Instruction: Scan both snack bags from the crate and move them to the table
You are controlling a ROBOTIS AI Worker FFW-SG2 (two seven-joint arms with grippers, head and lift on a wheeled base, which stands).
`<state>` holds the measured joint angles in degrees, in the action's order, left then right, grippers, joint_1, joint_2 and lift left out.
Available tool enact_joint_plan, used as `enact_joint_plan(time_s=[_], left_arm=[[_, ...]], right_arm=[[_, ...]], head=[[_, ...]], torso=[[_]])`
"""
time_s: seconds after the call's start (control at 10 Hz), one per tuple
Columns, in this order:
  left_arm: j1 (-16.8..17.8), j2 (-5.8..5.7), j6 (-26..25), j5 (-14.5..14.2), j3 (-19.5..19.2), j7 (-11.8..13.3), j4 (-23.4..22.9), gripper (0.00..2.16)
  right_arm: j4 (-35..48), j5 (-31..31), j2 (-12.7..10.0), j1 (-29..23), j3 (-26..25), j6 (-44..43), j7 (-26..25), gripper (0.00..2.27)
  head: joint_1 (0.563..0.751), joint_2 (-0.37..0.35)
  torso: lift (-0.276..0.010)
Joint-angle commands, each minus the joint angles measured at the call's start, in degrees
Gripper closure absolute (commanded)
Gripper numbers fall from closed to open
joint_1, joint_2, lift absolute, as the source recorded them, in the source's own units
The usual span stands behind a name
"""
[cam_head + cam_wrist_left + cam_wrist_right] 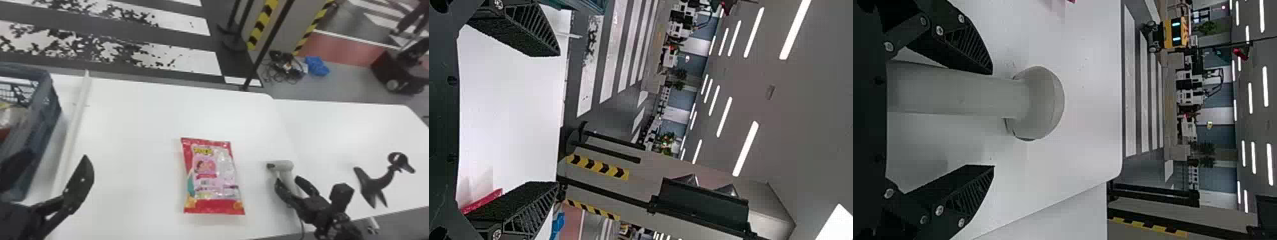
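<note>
Red-and-pink snack bag (212,178) lying flat on white table (137,127), left gripper (56,156) standing open near blue crate (41,108), right gripper (288,179) holding its fingers apart, grey scanner's (283,165) handle sitting between them.

A: Flr (111,22)?
B: Dk gray w/ wide wht stripes (191,60), some w/ blk speckles (73,40).
A: Furn.?
B: Wht table (143,111), 2nd wht tabletop (338,127) just beside it, on robot's R.
A: Past that?
B: Blk-and-yel hazard tape (263,22) on gray panels (290,25), thin blk pole (268,44) near. Blk cables (287,71) tangled on flr, blu bundle (317,66) beside 'em. Reddish strip (344,49) behind; flr or wall, can't tell.
A: Far wall?
B: L wrist view: blu-gray panels (691,67) alt. w/ wht panels (695,46), grn plants (677,79) near.
A: Light?
B: Gray ceiling (809,115), rows of lit strip lights (746,147).
</note>
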<state>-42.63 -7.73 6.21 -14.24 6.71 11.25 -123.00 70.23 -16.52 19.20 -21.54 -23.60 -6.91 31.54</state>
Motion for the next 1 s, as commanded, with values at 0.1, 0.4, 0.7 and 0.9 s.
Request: enact_joint_plan(time_s=[0.1, 0.4, 0.7, 0.9], left_arm=[[-0.3, 0.00, 0.3, 0.0, 0.2, 0.0, -0.3, 0.07], [-0.3, 0.09, 0.9, 0.2, 0.7, 0.0, -0.3, 0.07], [-0.3, 0.00, 1.4, 0.2, 0.8, 0.2, -0.5, 0.07], [-0.1, -0.09, 1.4, 0.2, 1.5, 0.3, -1.1, 0.07]], right_arm=[[-1.6, 1.4, 0.1, 2.2, 1.4, 7.6, -0.1, 2.21], [2.2, -1.2, -0.8, -0.1, -0.5, 7.4, -0.1, 2.24], [22.9, -7.7, -7.9, -10.0, -5.9, 16.4, -1.4, 2.24], [34.3, -8.1, -11.6, -15.0, -6.1, 20.2, -3.1, 2.25]], head=[[0.695, -0.350], [0.695, -0.350], [0.695, -0.350], [0.695, -0.350]], torso=[[-0.087], [-0.087], [-0.087], [-0.087]])
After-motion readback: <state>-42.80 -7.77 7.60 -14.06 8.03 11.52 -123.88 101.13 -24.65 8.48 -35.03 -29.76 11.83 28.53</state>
